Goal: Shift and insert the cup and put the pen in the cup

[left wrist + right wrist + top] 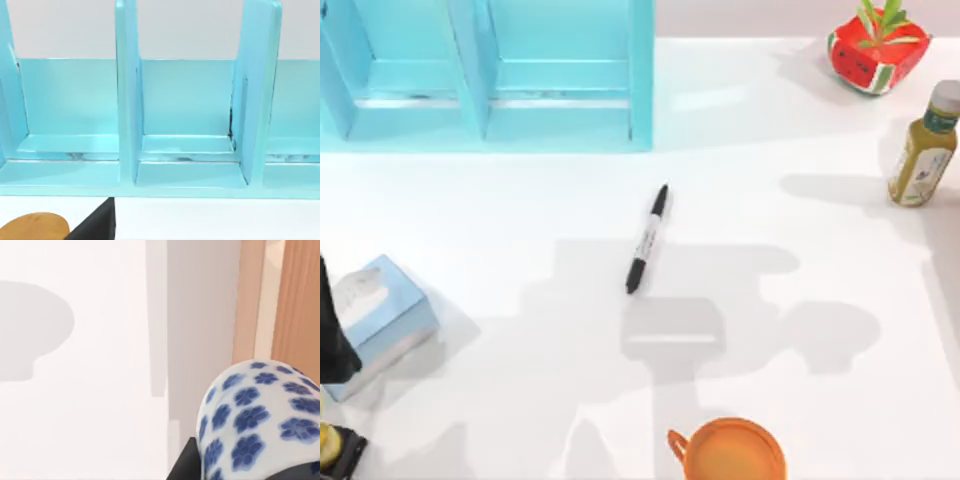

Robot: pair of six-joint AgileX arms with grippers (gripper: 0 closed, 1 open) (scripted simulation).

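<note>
The pen [647, 239], black with a white middle, lies flat on the white table near its centre, slanting from far right to near left. The cup [255, 415], white with blue flowers, appears close up in the right wrist view. My right gripper [250, 471] is shut on it, with a black finger [186, 462] against its side, and the table lies well below it. My left arm [332, 335] stays parked at the table's left edge, and its wrist camera faces the blue rack.
A light blue rack [490, 70] with upright dividers [127, 100] stands at the back left. A blue tissue box [375, 310] sits near the left arm. An orange handled cup [732, 450] is at the front edge. A watermelon pot [877, 45] and a green bottle [924, 150] stand at the back right.
</note>
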